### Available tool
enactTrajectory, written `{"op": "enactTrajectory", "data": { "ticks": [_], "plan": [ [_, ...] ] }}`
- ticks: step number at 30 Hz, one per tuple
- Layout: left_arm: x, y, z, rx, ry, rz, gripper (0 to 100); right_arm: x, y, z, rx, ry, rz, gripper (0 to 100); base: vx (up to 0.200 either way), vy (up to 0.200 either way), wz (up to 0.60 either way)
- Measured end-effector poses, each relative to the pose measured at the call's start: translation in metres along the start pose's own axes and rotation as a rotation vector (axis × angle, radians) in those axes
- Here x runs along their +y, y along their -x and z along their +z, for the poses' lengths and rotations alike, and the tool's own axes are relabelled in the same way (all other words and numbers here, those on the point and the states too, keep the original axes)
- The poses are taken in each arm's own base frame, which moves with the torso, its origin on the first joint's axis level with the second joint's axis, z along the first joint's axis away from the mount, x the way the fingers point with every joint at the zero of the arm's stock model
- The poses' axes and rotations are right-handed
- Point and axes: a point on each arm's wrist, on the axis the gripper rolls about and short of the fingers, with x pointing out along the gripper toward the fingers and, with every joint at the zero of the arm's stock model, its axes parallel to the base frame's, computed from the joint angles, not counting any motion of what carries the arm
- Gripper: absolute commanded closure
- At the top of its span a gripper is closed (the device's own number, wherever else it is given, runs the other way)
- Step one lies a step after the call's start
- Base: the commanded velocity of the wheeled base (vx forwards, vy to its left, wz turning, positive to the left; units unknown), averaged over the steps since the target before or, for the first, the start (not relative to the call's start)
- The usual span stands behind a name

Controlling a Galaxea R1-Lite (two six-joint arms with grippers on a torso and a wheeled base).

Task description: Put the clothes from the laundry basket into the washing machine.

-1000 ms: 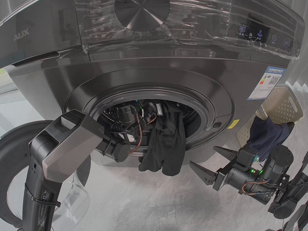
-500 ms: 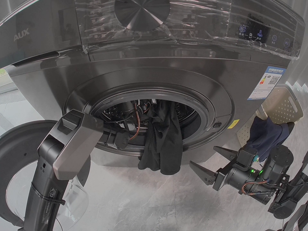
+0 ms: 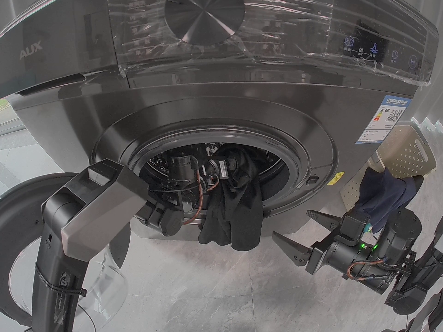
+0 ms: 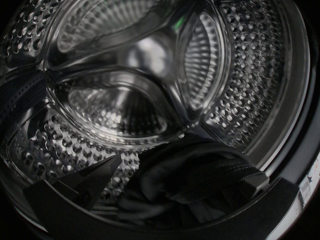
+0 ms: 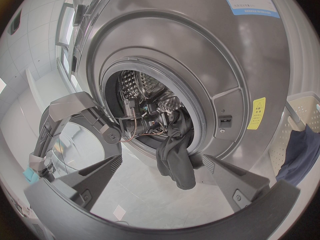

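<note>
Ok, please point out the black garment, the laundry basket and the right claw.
black garment (image 3: 237, 208): head view, on its hanging lower half.
laundry basket (image 3: 406, 153): head view, on its perforated wall.
right claw (image 3: 290, 222): head view, midway between its fingertips.

The washing machine (image 3: 277, 107) is glossy metal, its drum (image 4: 256, 57) dimpled steel. The black garment (image 3: 237, 208) is matt cloth.
</note>
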Motion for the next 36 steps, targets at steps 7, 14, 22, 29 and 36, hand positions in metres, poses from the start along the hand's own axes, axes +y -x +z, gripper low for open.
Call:
{"op": "enactTrajectory", "data": {
  "ticks": [7,14,22,29,36],
  "plan": [
    [-0.03,0.025,-0.019,0.096,-0.006,-0.133,0,0.0,0.0,0.0,0.002,0.0,0.0,0,0.0,0.0,0.0],
    [-0.04,0.033,-0.033,0.13,-0.012,-0.165,0,0.0,0.0,-0.001,0.003,0.0,0.001,0,0.0,0.0,0.0],
    [-0.039,0.03,-0.042,0.144,-0.02,-0.165,100,0.0,-0.001,-0.001,0.005,0.0,0.002,0,0.0,0.0,0.0],
    [-0.039,0.021,-0.036,0.106,-0.012,-0.166,100,0.0,-0.001,-0.001,0.004,-0.001,0.002,0,0.0,0.0,0.0],
    [-0.03,-0.003,0.001,-0.057,0.011,-0.092,100,0.0,-0.001,0.0,0.001,-0.001,0.002,0,0.0,0.0,0.0]
  ]
}}
